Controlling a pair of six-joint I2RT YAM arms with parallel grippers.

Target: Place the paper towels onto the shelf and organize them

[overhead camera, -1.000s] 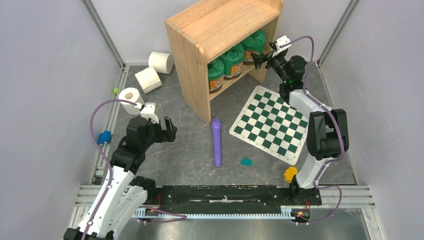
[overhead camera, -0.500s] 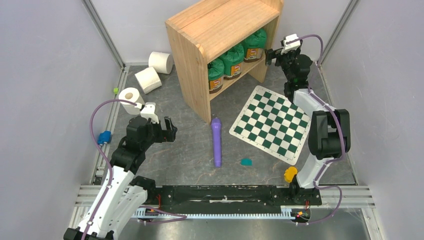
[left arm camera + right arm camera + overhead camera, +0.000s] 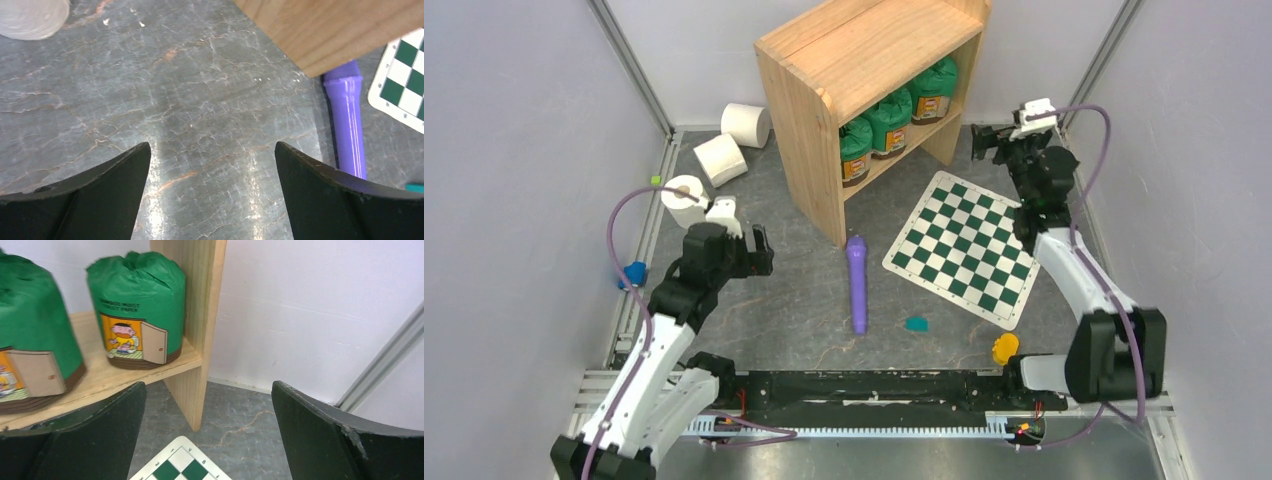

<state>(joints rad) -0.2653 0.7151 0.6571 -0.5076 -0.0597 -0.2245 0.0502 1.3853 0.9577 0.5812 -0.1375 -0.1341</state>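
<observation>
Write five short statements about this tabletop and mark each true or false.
1. The three white paper towel rolls sit on the grey table, left of the light wooden shelf. True.
2. Green wrapped canisters stand on the shelf's lower tier. True.
3. The left end effector grips a roll. False: it is open and empty.
4. The purple plastic cylinder lies on the green-and-white checkered board. False: it lies on the table beside it, apart.
5. The right end effector is shut. False: it is open, near the shelf's right end.
</observation>
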